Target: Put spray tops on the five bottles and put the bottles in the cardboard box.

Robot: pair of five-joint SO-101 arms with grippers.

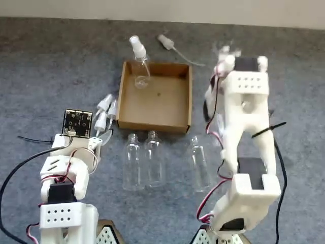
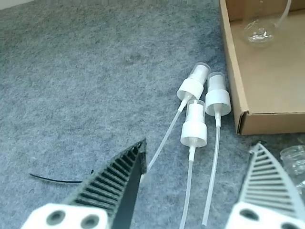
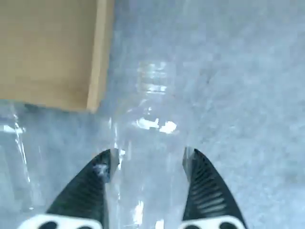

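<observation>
We have a clear bottle (image 3: 150, 124) held in the right tool above the grey table (image 1: 51, 61), just off a corner of the cardboard box (image 3: 100, 52). Its open neck points away from the right tool (image 3: 148, 152), whose jaws are closed on the bottle's body, holding it. We judge the step in hand to be setting this bottle down on the table. We would keep our hold on the wide body, well back from the shoulder so the neck is left free, and squeeze lightly, since thin clear plastic will likely buckle or slip out of a hard pinch. Seen from above, three spray tops (image 2: 194, 126) lie close together at the box's 8 o'clock, their long tubes trailing toward the left tool (image 2: 201, 143), which hovers over them wide open and empty. We would take one top by its white collar, not by the tube, and choose an outer one so its neighbours are not dragged along; the tube then needs to enter the neck straight. Further out, a capped bottle (image 1: 139, 68) rests in the box's 11 o'clock corner with its head over the rim, a loose spray top (image 1: 166, 41) lies beyond the box at 12 o'clock, and more uncapped bottles (image 1: 132, 162) lie along its 6 o'clock side
</observation>
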